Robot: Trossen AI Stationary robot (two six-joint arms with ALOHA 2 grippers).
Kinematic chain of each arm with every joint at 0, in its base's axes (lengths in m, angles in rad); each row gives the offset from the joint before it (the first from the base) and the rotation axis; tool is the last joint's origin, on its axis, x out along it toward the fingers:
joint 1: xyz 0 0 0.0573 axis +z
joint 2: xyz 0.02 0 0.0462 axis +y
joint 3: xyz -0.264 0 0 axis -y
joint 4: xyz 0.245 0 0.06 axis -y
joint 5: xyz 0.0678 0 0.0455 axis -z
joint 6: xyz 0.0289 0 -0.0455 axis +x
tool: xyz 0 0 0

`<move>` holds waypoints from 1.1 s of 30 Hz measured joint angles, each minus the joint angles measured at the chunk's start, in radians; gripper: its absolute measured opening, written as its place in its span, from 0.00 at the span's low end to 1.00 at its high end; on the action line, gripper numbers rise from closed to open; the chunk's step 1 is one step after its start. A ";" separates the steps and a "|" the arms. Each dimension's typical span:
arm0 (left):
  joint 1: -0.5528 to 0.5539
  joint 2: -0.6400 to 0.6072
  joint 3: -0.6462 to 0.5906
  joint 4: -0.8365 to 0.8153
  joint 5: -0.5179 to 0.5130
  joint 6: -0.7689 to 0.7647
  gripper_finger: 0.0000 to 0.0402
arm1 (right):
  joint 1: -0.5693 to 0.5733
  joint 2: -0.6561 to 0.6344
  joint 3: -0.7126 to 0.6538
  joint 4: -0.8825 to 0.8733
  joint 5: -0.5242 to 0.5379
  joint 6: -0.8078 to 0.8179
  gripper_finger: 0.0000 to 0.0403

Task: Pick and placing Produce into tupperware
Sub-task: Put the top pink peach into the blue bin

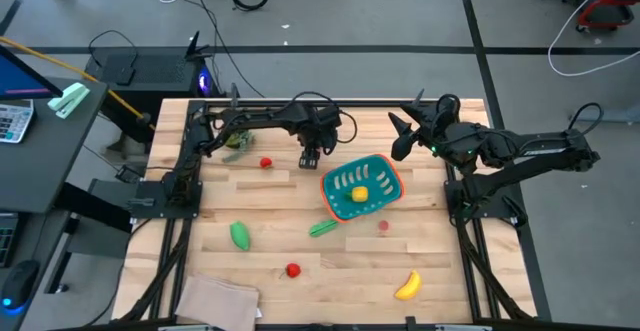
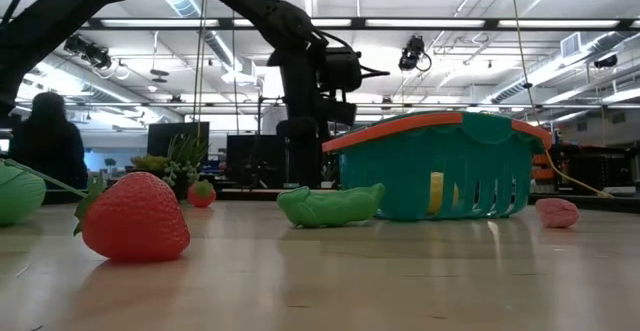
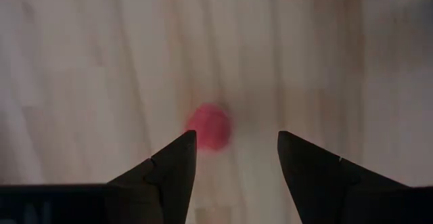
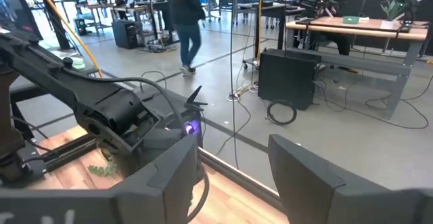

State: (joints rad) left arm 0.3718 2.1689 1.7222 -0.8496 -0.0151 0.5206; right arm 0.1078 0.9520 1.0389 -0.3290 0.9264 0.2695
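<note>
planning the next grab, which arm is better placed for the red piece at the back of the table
Left. The left gripper hangs open near the red piece, and its wrist view shows a red piece just ahead of its fingers. The right gripper is raised beyond the basket, facing the room.

Chunk in basket; pod just beside it; banana well apart.

The room is bright. Long ceiling lights shine down from twelve o'clock in the low view, with some glare. The table shines a little under the basket. The strawberry up close looks soft. In the left wrist view, the red piece is very blurry
</note>
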 joint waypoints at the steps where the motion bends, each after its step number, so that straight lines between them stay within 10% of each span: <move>1: 0.005 0.000 0.000 0.010 0.000 0.000 0.53 | 0.000 0.000 0.000 0.000 0.000 0.000 0.48; 33: 0.018 0.059 0.001 -0.039 0.005 -0.038 0.43 | 0.000 0.000 0.000 -0.016 0.000 0.027 0.48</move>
State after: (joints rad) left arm 0.3897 2.2276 1.7229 -0.8882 -0.0105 0.4822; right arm 0.1078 0.9524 1.0386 -0.3448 0.9261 0.2967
